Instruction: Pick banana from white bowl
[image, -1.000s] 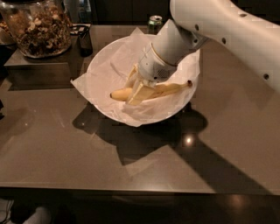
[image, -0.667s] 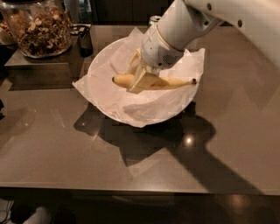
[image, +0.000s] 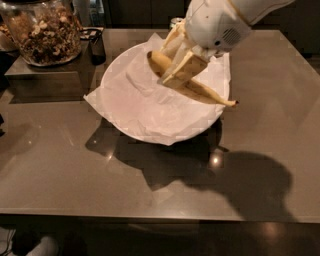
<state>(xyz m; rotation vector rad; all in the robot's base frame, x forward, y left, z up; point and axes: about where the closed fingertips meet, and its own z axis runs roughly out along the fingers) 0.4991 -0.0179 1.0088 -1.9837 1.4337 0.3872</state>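
The tool (image: 173, 66) hangs over the right half of the bowl (image: 112, 65), closed on the banana (image: 210, 94). Its pale fingers (image: 184, 70) pinch the fruit across its width, one in front and one behind. The grip sits well toward the blunt end, not at the middle.

The banana's long axis runs from upper left to lower right. The short blunt end pokes out just up and left of the fingers. The long part slopes down and to the right, and its dark stem tip reaches about to the bowl's right rim. Most of the fruit's length therefore lies on the right of the tool, so the weight is off-centre and the free end could sag or swing.

The banana seems raised off the crinkled paper (image: 135, 100), though it is hard to tell whether the low tip is clear of the rim. The lift probably wants to go straight up, so that the tip does not catch on the paper or the rim.

The bowl stands on the table (image: 75, 170), and a jar (image: 42, 32) of nuts stands well apart at the far left.
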